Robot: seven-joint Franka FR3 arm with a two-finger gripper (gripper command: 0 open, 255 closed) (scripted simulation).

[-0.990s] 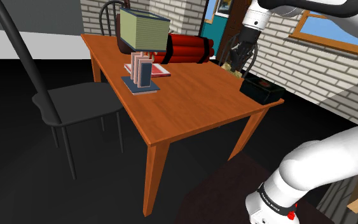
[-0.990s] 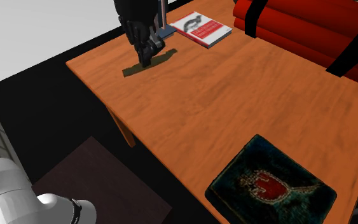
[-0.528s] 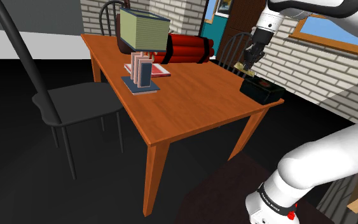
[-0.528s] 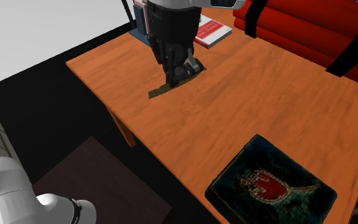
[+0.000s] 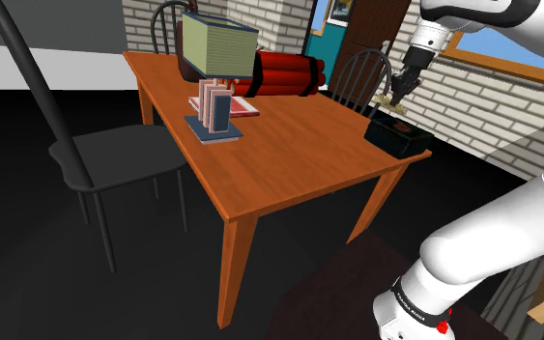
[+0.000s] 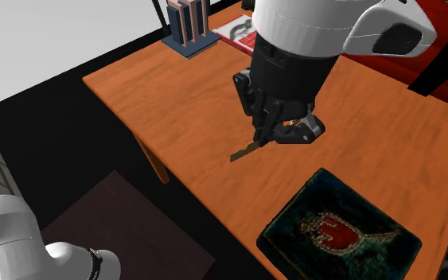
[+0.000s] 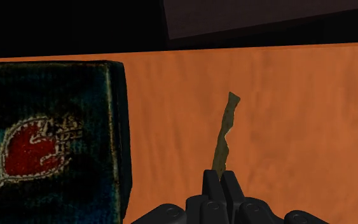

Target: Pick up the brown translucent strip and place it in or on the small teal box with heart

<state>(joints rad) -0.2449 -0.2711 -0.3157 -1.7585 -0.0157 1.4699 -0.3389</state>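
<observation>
My black gripper (image 7: pixel 221 179) is shut around the middle of a thin olive-brown translucent strip (image 7: pixel 225 135), which sticks out past the fingertips over the orange table. In the second exterior view the gripper (image 6: pixel 263 141) hangs above the table with the strip (image 6: pixel 244 151) pointing down and away from it. The small dark teal box (image 6: pixel 339 232) with a red heart on its lid sits near the table's corner, just beside the gripper. In the shoulder view the gripper (image 5: pixel 395 96) hovers just above the box (image 5: pixel 396 135).
On the orange wooden table (image 5: pixel 270 145) stand a holder of books (image 5: pixel 215 111), a flat red and white book (image 6: pixel 239 30), a green box (image 5: pixel 217 43) and a strapped red roll bundle (image 5: pixel 284 73). Black chairs (image 5: pixel 115 159) stand beside the table; a brick wall (image 5: pixel 472 97) lies behind.
The gripper has carried the strip across the table from near the books towards the teal box, and now hangs next to it. Nothing on the table has moved.
</observation>
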